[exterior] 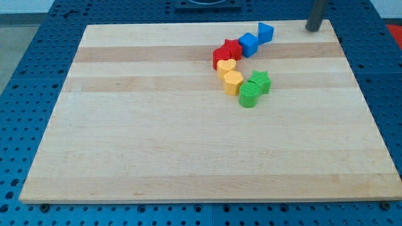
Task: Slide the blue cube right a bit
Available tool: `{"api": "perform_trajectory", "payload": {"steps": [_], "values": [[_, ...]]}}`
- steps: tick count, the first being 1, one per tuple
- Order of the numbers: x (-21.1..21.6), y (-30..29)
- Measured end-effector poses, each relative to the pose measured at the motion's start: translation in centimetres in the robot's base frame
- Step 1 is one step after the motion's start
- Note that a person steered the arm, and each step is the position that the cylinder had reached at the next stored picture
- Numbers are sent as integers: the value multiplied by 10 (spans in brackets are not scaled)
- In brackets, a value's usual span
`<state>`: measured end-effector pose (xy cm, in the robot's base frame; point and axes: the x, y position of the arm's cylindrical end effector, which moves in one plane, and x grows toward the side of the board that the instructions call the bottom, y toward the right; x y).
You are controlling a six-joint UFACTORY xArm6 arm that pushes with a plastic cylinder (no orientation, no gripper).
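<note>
Nearest the camera, a green block (249, 95) of rounded shape sits touching a green star (260, 81) just behind it to the right. Left of these lie two yellow blocks, one (233, 81) nearer and one (226, 68) just behind it, touching each other. Farther back, a red block (220, 58) and a red star (233, 48) sit together. The blue cube (249, 44) rests against the red star's right side, toward the far edge of the wooden board (157, 144). A second blue block (266, 32), wedge-like, stands just right and beyond the cube. My tip (313, 29) is moving at the far right corner, well apart from the blocks. The rod carries no jaws.
</note>
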<state>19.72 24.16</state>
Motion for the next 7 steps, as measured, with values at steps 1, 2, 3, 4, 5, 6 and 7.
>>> {"api": "perform_trajectory", "payload": {"steps": [1,2,3,4,5,6,7], "values": [[-6,-13],[-5,-108],[-5,-187],[20,-245],[56,-245],[72,-223],[72,-187]]}}
